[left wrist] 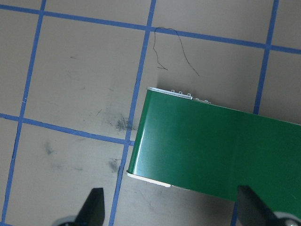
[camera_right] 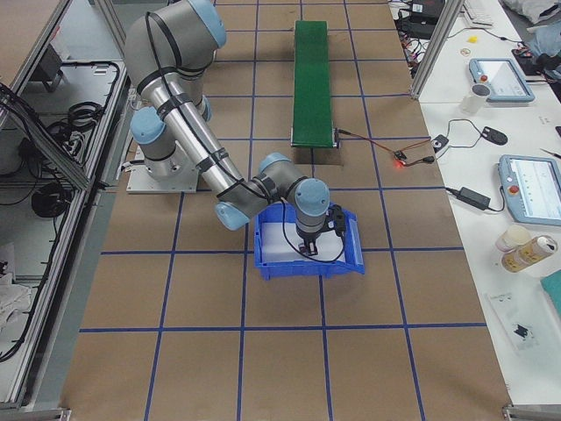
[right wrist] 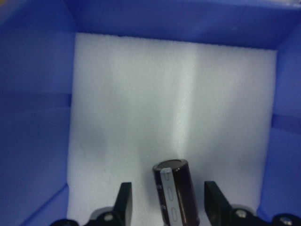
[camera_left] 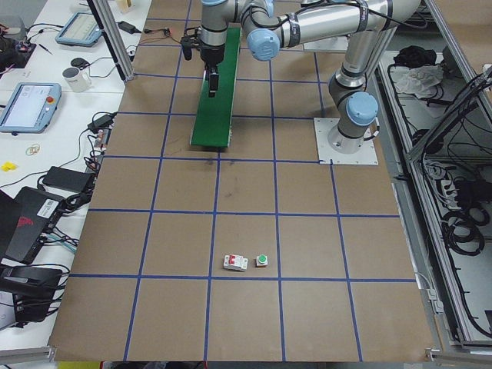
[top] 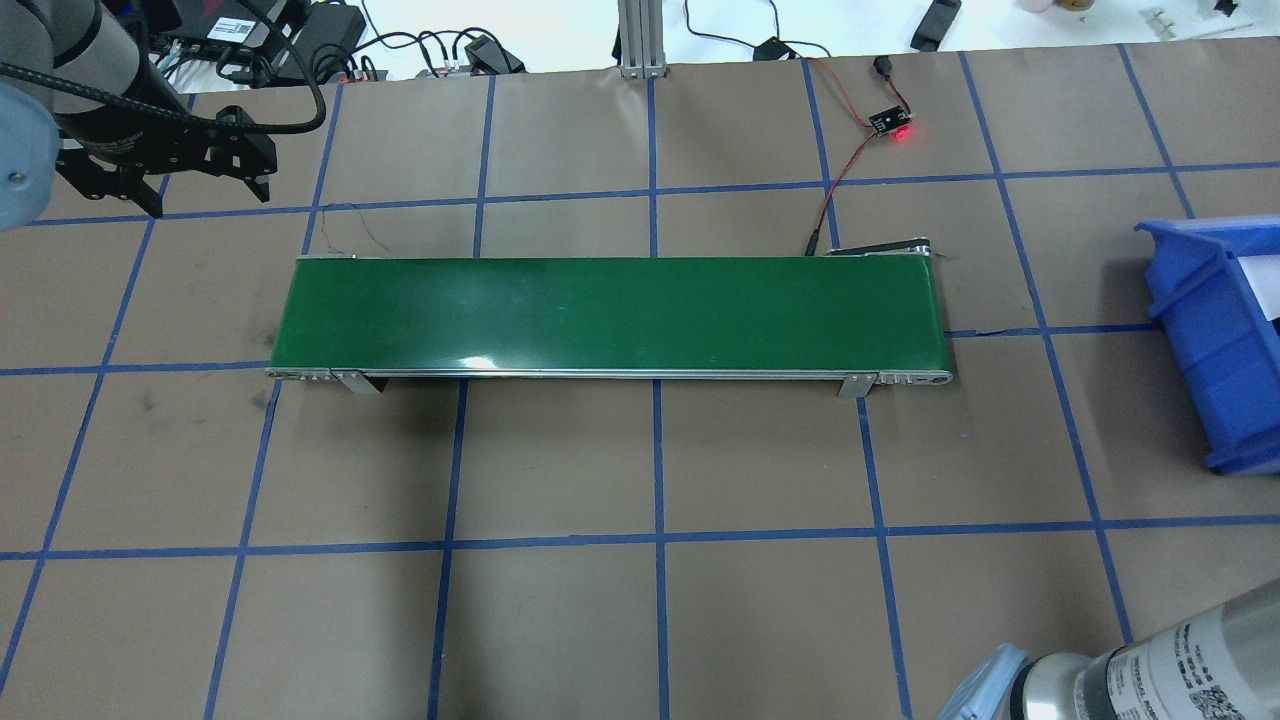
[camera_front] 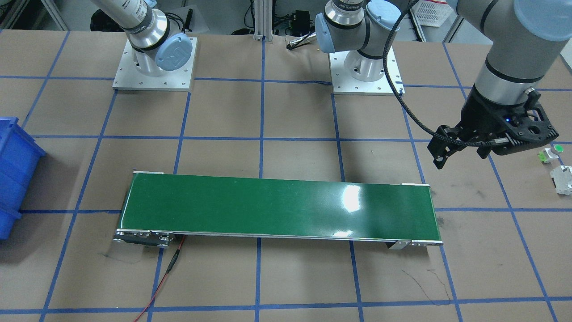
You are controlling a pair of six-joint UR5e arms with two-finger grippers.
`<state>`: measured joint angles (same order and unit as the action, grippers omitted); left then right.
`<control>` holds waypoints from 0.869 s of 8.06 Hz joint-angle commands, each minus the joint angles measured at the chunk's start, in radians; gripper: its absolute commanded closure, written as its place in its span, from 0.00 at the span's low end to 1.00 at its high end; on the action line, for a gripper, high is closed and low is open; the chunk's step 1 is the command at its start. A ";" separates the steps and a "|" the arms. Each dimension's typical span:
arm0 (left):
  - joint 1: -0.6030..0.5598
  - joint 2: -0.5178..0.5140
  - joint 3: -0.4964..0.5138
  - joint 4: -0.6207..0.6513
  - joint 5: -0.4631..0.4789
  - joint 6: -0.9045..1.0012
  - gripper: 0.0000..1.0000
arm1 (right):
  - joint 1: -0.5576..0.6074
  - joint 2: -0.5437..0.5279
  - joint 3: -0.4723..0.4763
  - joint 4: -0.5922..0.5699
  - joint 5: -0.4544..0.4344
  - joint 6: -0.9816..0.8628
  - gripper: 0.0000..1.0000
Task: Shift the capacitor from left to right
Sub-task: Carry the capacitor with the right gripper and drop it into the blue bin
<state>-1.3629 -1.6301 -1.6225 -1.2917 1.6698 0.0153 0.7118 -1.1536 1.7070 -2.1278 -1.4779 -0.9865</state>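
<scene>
A green conveyor belt (top: 610, 315) runs left to right across the middle of the paper-covered, blue-taped worktop (top: 560, 620). A small sensor board (top: 893, 125) with a red light lies beyond the belt's right end. Far out at the left end of the worktop, a small white part with a green cap (camera_left: 261, 260) sits just beside a white-grey block with red markings (camera_left: 235, 263). A blue bin (camera_right: 307, 268) lined with white foam (right wrist: 141, 94) stands at the right end.

The left arm reaches over the left end of the belt. The left pincer (left wrist: 171, 209) points down, its fingers spread wide and holding nothing, with bare worktop and the belt's end below it.

The right arm folds at the elbow and drops its wrist straight down into the bin. The right pincer (right wrist: 168, 205) has its fingers apart. The capacitor (right wrist: 175, 195) is between them on the foam, with a clear gap at each side. In the wrist view its long axis runs towards the bin's far wall. A pale stripe runs along its dark body. The bin's walls stand close around the pincer.
</scene>
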 commanded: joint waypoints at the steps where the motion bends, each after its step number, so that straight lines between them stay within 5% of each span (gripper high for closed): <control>1: -0.001 0.001 -0.002 0.000 -0.001 0.003 0.00 | 0.000 -0.099 -0.010 0.022 0.053 -0.012 0.00; 4: -0.008 -0.010 0.003 0.003 -0.069 -0.030 0.00 | 0.090 -0.347 -0.062 0.367 0.030 0.043 0.00; 7: -0.131 -0.001 -0.011 -0.014 -0.073 -0.121 0.00 | 0.306 -0.437 -0.142 0.512 -0.002 0.177 0.00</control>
<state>-1.4288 -1.6389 -1.6269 -1.2966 1.5915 -0.0568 0.8810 -1.5389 1.6113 -1.7052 -1.4690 -0.9156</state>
